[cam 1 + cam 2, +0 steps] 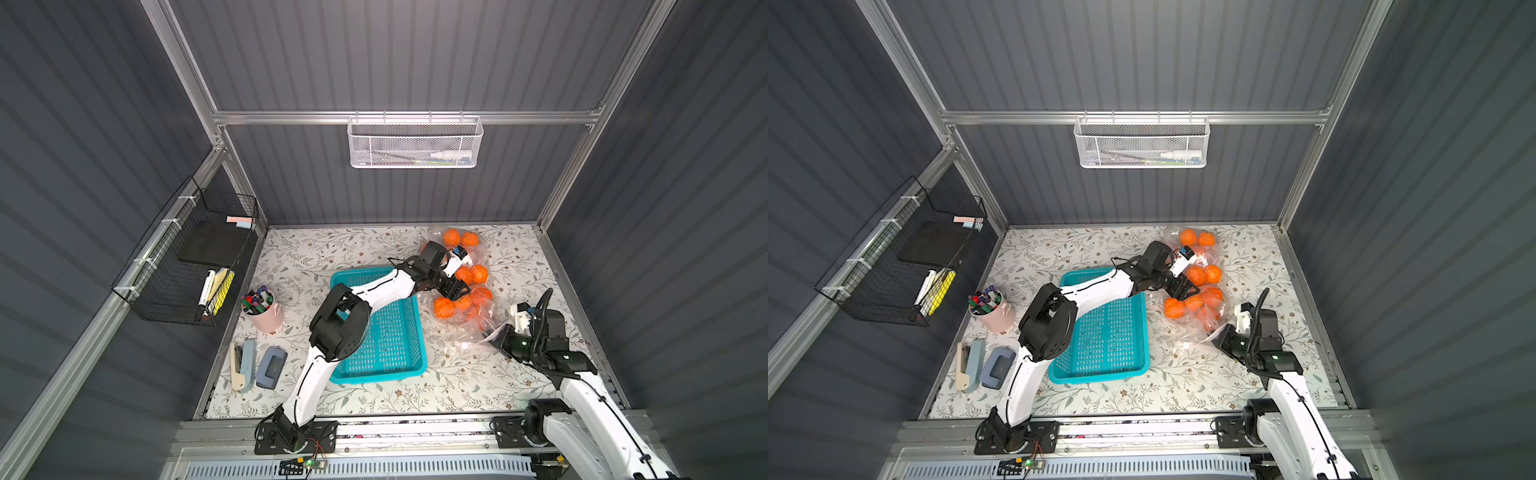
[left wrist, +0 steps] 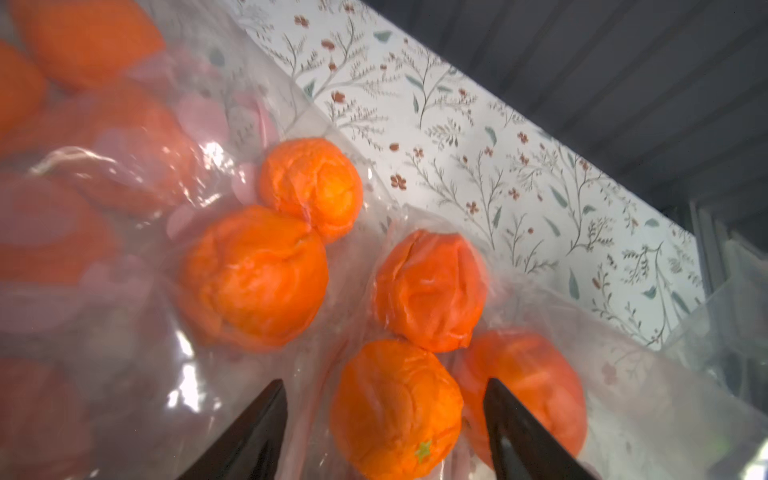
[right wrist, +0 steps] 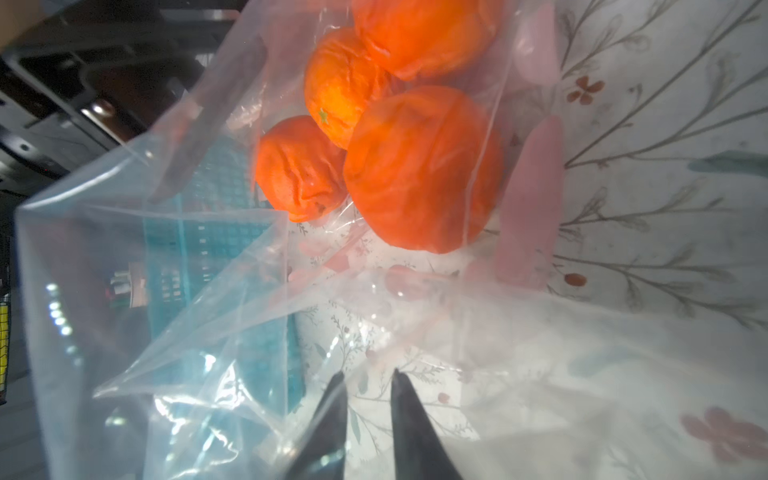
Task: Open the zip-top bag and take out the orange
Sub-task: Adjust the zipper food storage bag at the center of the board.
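Note:
A clear zip-top bag (image 1: 478,332) (image 1: 1192,338) lies at the right of the table with several oranges in it. My left gripper (image 1: 455,291) (image 1: 1183,289) reaches in among them and stands open. In the left wrist view an orange (image 2: 395,411) with a green star mark sits between its two black fingers, untouched by either, at the gripper (image 2: 385,380). My right gripper (image 1: 494,336) (image 3: 368,374) is at the bag's near edge. Its fingers stand a little apart, with loose film draped around them. More oranges (image 3: 424,166) lie just ahead of it.
A teal basket (image 1: 386,332) sits left of the bag, under my left arm. A pink cup of markers (image 1: 264,311), a stapler (image 1: 243,365) and a hole punch (image 1: 272,368) are at the left. A black wire rack (image 1: 187,257) and a white mesh basket (image 1: 415,143) hang on the walls.

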### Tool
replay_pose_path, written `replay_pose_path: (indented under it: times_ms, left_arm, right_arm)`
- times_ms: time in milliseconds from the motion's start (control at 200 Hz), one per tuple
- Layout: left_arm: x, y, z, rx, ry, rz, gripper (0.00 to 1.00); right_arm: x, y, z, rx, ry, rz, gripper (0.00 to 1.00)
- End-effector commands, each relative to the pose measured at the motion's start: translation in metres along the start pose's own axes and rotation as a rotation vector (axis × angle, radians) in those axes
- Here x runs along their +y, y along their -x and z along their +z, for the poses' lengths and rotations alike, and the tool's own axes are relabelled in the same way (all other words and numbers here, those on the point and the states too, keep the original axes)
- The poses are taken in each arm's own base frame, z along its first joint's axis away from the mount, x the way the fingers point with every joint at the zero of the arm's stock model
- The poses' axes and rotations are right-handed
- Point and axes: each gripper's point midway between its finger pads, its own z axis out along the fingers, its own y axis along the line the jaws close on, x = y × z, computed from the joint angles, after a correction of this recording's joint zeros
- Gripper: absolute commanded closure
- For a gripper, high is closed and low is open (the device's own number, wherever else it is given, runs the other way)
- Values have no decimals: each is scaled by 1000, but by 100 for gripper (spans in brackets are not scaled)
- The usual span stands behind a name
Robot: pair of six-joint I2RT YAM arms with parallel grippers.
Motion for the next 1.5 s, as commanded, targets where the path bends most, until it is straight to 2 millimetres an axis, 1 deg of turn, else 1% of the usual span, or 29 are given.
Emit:
replay_pose_path:
  times_ms: [0,85,135,200,265,335,440,500,595,690,780,855,900,985,1091,1126,1256,1411,1496]
  left_arm:
    - [-6,-3,-1,9,-40,47,24]
    - [-12,-13,5,32,-93,31,29]
    - [-16,-17,6,41,-118,22,33]
    - [-22,-17,5,43,-149,20,39]
    - [-29,-17,2,41,-188,17,42]
    - [-40,-20,-2,47,-234,10,42]
    - [-45,-29,-4,65,-243,8,34]
    - [-49,-35,-3,78,-250,5,30]
    - [-52,-43,3,107,-227,26,28]
    - [-52,-43,7,111,-204,35,30]
    - [-50,-41,8,104,-194,39,40]
    - [-49,-37,10,90,-190,39,51]
    - [-49,-35,11,81,-192,42,63]
    - [-50,-30,9,70,-191,48,82]
    - [-51,-19,1,40,-176,64,94]
    - [-53,-12,-3,23,-172,72,100]
    - [-60,7,-18,-15,-170,74,100]
    - [-65,44,-44,-102,-126,112,100]
    - [-72,55,-56,-133,-131,124,100]
  right_arm:
    - [-3,-5,4,-5,17,-38,75]
    - [-5,-5,5,-15,21,-37,75]
    - [-5,-5,5,-21,23,-41,75]
    - [-6,-4,5,-28,19,-44,75]
    - [-6,-3,6,-27,17,-49,75]
    - [-6,-4,5,-22,13,-53,75]
    - [-7,-5,5,-20,8,-61,75]
    - [-9,-5,5,-23,4,-61,74]
    - [-9,-6,6,-17,8,-60,73]
    - [-8,-6,6,-17,9,-62,72]
    - [-8,-6,6,-19,9,-61,72]
    - [-8,-6,6,-20,9,-61,72]
    - [-9,-6,6,-20,7,-63,72]
    - [-9,-6,6,-21,5,-64,72]
    - [-10,-6,6,-22,2,-63,72]
    - [-11,-6,6,-23,-1,-64,72]
    - [-12,-5,6,-29,-5,-63,72]
    - [-11,-5,6,-34,-2,-72,72]
    - [-10,-4,5,-42,6,-79,72]
